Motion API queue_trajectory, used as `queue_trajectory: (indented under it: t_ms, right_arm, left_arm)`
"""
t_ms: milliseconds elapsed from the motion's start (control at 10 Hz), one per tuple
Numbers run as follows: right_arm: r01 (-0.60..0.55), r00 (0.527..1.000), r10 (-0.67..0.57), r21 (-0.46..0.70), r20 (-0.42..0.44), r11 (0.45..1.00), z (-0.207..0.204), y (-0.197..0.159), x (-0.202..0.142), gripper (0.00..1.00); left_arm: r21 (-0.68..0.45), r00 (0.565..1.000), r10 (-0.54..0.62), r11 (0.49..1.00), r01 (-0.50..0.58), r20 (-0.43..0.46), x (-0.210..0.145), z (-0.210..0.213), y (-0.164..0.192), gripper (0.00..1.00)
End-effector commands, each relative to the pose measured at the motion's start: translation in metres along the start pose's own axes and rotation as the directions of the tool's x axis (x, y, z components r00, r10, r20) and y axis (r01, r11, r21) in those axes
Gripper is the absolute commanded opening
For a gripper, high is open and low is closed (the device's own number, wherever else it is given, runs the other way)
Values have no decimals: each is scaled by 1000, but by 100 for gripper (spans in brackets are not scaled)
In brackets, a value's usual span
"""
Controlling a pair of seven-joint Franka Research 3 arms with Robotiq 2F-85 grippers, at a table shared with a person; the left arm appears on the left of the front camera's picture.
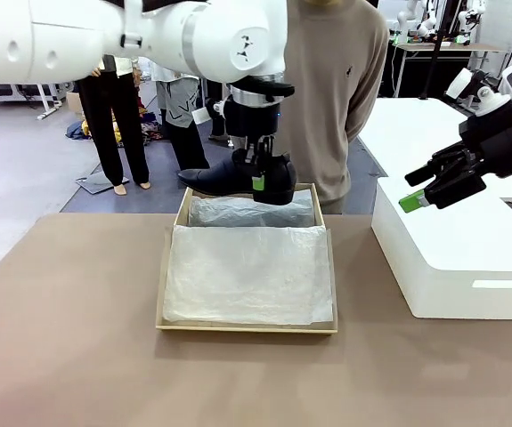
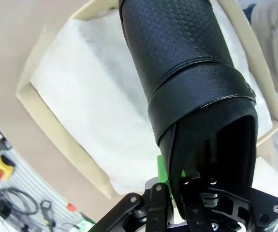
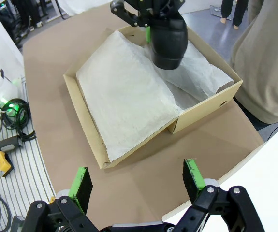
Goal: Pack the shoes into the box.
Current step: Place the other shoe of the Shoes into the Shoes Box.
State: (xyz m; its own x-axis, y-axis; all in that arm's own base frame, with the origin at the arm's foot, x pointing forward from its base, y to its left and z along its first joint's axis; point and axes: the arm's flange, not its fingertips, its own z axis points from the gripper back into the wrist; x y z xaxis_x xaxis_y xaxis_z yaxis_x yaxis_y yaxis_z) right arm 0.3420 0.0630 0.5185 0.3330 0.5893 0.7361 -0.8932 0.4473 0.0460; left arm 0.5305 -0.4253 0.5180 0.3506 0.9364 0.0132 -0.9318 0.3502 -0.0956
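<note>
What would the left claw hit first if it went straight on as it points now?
Shut on the shoe, the left claw points down into the box. The shoe would likely meet the tissue paper first, though the gap is unclear.

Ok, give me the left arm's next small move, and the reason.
Probably lower straight down: the left hand is shut on the glossy black leather shoe, which hangs above the far end of the open tan cardboard box, over its crinkled white tissue paper, not yet resting inside.
</note>
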Motion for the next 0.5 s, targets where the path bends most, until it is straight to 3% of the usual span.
queue_trajectory:
  t_ms: [0,400]
  right_arm:
    - [-21,999,21,13,35,1000,-3,-3,0,100]
    - [-21,999,21,13,35,1000,-3,-3,0,100]
  left_arm:
    - [13,987,151,988,-152,51,-16,1,-12,0]
    - [16,976,212,977,-213,43,-26,-16,-17,0]
